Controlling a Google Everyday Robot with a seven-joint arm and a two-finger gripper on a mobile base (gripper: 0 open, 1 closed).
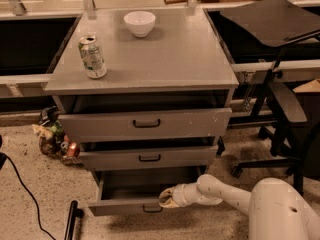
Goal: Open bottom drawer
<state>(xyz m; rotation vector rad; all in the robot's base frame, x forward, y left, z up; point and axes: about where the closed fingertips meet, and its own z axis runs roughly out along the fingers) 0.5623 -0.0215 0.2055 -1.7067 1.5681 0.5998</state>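
The bottom drawer [120, 206] of the grey cabinet is pulled out, its low front well ahead of the two drawers above, and its dark inside shows. Its small black loop handle [152, 209] sits at the front's middle. My gripper [166, 198] is at the drawer's front top edge, just above and right of the handle, with my white arm [220, 191] coming in from the lower right. The middle drawer [149, 158] and the tall top drawer [146, 124] stand slightly out.
A drink can [92, 57] and a white bowl [139, 23] stand on the cabinet top [165, 59]. A pile of snack bags [52, 136] lies on the floor at left. A black chair [280, 109] stands at right. A black cable [25, 194] and a black post [71, 221] are at lower left.
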